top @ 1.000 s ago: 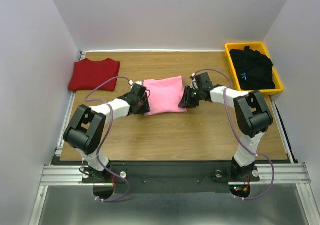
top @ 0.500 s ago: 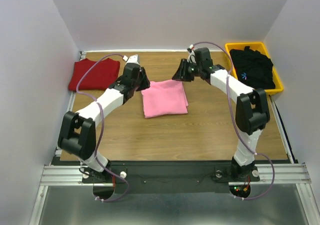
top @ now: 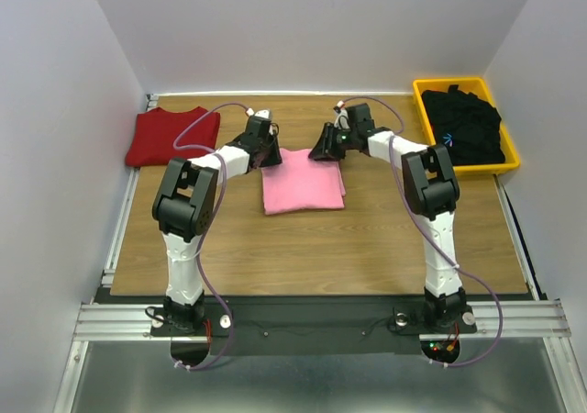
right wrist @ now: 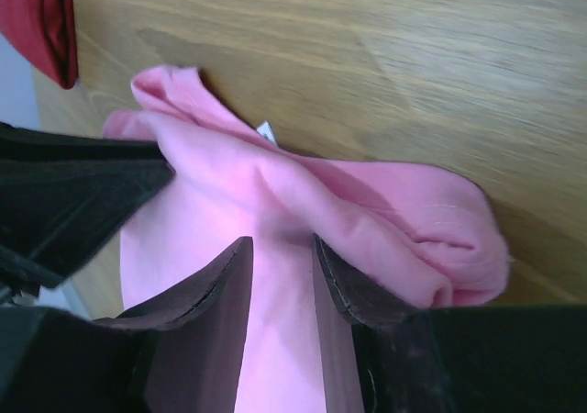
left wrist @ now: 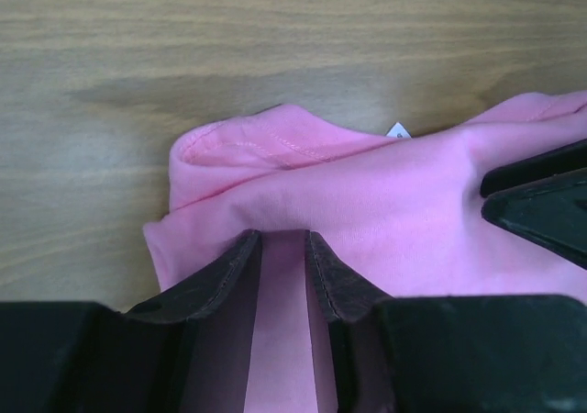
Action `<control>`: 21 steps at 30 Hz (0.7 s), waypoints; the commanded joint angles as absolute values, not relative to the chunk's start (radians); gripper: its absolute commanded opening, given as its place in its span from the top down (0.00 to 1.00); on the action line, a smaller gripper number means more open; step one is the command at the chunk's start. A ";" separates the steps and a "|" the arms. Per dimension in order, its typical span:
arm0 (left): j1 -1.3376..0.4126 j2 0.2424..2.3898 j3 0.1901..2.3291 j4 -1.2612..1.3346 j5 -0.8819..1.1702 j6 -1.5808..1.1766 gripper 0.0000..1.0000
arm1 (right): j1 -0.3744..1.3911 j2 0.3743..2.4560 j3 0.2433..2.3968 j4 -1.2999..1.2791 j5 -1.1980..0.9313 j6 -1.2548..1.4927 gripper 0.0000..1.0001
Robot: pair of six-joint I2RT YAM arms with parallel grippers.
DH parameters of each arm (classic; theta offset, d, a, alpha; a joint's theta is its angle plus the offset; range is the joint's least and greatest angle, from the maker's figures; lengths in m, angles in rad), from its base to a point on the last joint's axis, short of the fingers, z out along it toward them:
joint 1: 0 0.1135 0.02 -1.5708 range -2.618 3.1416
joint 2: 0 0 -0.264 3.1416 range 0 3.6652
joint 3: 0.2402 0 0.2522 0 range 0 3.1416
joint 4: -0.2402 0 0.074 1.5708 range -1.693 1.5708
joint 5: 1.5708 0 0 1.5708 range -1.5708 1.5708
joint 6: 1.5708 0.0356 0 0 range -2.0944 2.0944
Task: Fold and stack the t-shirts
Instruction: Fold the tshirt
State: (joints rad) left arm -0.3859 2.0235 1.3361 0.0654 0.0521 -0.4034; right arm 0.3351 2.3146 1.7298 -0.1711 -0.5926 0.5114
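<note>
Seen from above, the pink t-shirt (top: 303, 184) lies folded into a rough rectangle near the middle of the wooden surface (top: 367, 239). The left gripper (top: 271, 158) is at its far left corner and the right gripper (top: 318, 152) is at its far right corner, both arms reaching in over the far edge of the cloth. The dark red t-shirt (top: 171, 136) lies folded flat in the far left corner of the surface, well apart from the pink one. The black t-shirt (top: 470, 124), with a small blue mark on it, is heaped in a yellow bin (top: 421, 99) at the far right.

In the left wrist view, the left gripper (left wrist: 282, 248) has its jaws only a narrow gap apart. Pink cloth fills that gap, and they are part open over the pink t-shirt (left wrist: 404, 202). The cloth bunches into a rounded ridge just past the fingertips (left wrist: 240, 264), and a small white tag (left wrist: 396, 130) peeks out at the shirt's edge. The right gripper's dark fingers come in from the right edge of this view.

In the right wrist view, the right gripper (right wrist: 280, 252) is likewise part open over the pink t-shirt (right wrist: 275, 358), jaws close together with cloth between them. The fabric is rumpled into a thick roll beyond the fingers (right wrist: 348, 284). The left gripper shows as a dark shape on the left, and a strip of the dark red t-shirt (right wrist: 41, 18) sits in the upper left corner.
</note>
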 commanded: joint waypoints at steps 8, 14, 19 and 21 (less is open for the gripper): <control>-0.359 2.046 1.312 0.172 0.110 -0.411 0.65 | 0.147 2.430 1.674 -0.009 -0.707 0.565 0.61; -0.357 1.905 1.270 0.155 0.121 -0.414 0.48 | 0.149 2.341 1.678 -0.009 -0.796 0.586 0.61; -0.400 1.734 1.154 0.158 0.124 -0.469 0.40 | 0.155 2.212 1.634 -0.009 -0.827 0.607 0.61; -0.426 1.680 1.121 0.155 0.123 -0.475 0.40 | 0.161 2.143 1.571 -0.009 -0.819 0.611 0.61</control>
State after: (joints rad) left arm -0.3737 1.8206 1.1660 0.1318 0.1112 -0.4477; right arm 0.1463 2.3058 1.6325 -0.0216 -0.8055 0.6025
